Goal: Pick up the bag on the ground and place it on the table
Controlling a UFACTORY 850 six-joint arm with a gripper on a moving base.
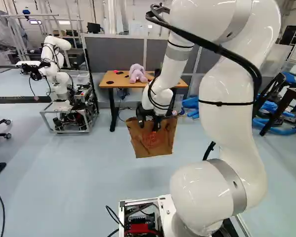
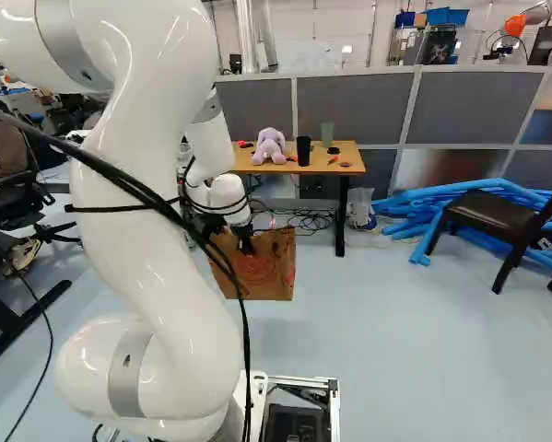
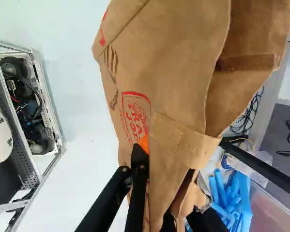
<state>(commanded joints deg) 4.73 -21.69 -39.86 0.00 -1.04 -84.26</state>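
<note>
Gripper (image 1: 156,125) pinches paper bag (image 1: 144,145), seemingly lifted off floor (image 1: 78,173); crossing near edge of tabletop (image 1: 110,80) and placing remain.

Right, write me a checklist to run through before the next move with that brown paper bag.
1. Black pincer closed on the brown paper bag: ok, the bag is pinched between its fingers.
2. Far finger's pad seated flat: cannot tell, the bag hides it.
3. Bag off the pale blue floor: ok, it hangs above it.
4. Bag over the wooden-topped, black-legged table: not ok, it hangs in front.
5. Tabletop free of objects: not ok, a lilac plush toy and a black cylindrical cup are among those on it.
</note>
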